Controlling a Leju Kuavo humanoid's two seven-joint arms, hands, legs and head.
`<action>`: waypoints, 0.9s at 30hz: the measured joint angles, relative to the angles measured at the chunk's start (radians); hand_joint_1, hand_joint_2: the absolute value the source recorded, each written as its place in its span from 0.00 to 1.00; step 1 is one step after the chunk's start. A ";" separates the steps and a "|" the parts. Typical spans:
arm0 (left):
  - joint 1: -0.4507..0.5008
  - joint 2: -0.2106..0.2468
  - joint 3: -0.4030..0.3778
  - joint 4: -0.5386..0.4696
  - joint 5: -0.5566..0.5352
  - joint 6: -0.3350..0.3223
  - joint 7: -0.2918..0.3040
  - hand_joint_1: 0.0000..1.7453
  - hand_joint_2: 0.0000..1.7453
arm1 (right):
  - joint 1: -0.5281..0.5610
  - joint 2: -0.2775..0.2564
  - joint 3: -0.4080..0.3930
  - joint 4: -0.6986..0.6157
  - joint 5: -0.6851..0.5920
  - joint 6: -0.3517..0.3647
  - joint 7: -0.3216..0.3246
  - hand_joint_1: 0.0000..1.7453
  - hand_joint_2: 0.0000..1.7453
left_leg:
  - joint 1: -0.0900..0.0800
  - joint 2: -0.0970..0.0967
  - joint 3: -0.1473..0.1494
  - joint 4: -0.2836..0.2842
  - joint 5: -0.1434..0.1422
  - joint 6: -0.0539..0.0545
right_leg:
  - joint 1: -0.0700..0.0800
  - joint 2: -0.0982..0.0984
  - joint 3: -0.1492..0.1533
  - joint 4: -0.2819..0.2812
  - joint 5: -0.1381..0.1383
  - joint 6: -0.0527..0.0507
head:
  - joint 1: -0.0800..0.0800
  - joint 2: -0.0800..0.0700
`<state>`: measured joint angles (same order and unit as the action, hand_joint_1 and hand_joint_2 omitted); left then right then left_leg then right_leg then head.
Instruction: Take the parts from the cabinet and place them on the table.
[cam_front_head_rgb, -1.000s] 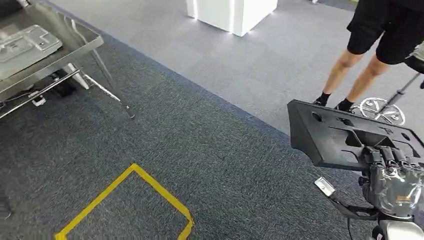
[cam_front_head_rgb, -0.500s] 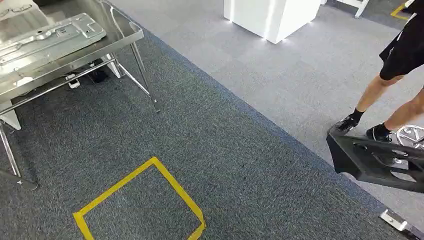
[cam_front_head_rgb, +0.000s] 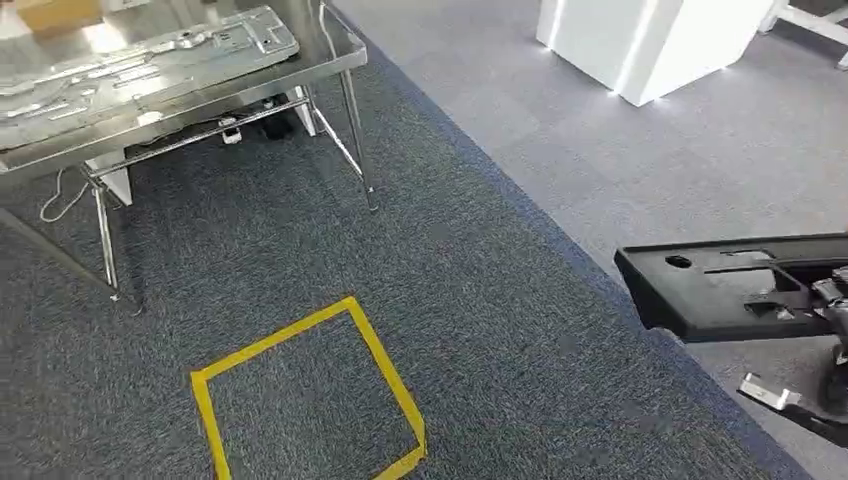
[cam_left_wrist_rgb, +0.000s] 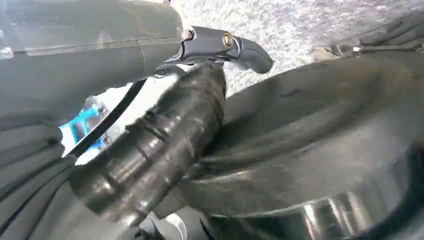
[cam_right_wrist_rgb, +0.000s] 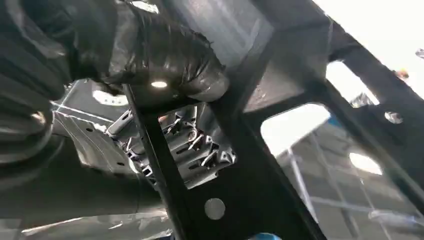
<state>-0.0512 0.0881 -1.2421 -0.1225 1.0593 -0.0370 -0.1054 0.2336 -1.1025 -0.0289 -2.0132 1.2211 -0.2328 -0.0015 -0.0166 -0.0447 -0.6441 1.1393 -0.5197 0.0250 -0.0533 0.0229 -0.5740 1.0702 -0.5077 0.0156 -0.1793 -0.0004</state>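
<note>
The black part (cam_front_head_rgb: 735, 290), a flat moulded panel with a small hole near its free end and cut-out recesses along its face, lay nearly level at the right of the head view, its long axis running across the picture. Its free end pointed toward the steel table (cam_front_head_rgb: 345, 55), which stood well apart across the dark carpet, ahead and to the robot's left. The right hand (cam_front_head_rgb: 828, 300) gripped the part at its near end; in the right wrist view the thick thumb (cam_right_wrist_rgb: 165, 57) pressed onto a rib of the panel (cam_right_wrist_rgb: 280, 90), whose open windows showed pale light through them. The left hand (cam_left_wrist_rgb: 155, 150) appeared in its own wrist view as a ribbed dark cover close against dark rounded shapes; whether it was open or closed could not be told.

On the table already lay grey metal plates (cam_front_head_rgb: 200, 45), covering much of its top. A square of yellow tape (cam_front_head_rgb: 300, 385) marked the carpet between the robot and the table. A white block (cam_front_head_rgb: 650, 40) stood on the paler floor beyond.

Judged from this layout, the part was in transit: the carrying arm was the only one engaged, and the remaining move called for closing the gap toward the table and bringing the panel's free end over its near edge.
</note>
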 joint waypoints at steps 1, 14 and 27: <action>-0.001 0.002 0.000 0.000 0.007 0.000 0.015 0.00 1.00 | -0.029 0.004 0.030 0.015 0.010 -0.019 0.010 1.00 1.00 | 0.002 0.021 -0.039 0.072 -0.037 -0.004 | 0.004 -0.015 -0.001 -0.001 0.000 -0.002 | 0.000 0.000; 0.027 0.027 0.005 0.000 0.023 -0.006 0.127 0.00 1.00 | -0.217 0.040 0.200 0.114 0.001 -0.020 -0.027 1.00 1.00 | -0.022 0.085 0.047 -0.126 0.074 0.046 | 0.018 -0.124 0.045 -0.008 -0.037 0.017 | 0.001 0.000; -0.078 0.025 0.005 -0.011 0.029 -0.002 0.019 0.00 1.00 | -0.978 0.308 0.730 0.534 0.009 0.040 -0.074 1.00 1.00 | 0.005 -0.093 -0.001 -0.077 0.079 0.011 | 0.007 0.051 -0.038 0.014 0.010 0.022 | 0.004 0.000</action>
<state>-0.1296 0.1129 -1.2371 -0.1335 1.0884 -0.0389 -0.0866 -0.7449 -0.7949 0.7016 -1.4793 1.2302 -0.1927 -0.0755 -0.0119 -0.1373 -0.6448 1.0621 -0.4407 0.0361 -0.0468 0.0735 -0.6119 1.0847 -0.4976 0.0377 -0.1751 -0.0004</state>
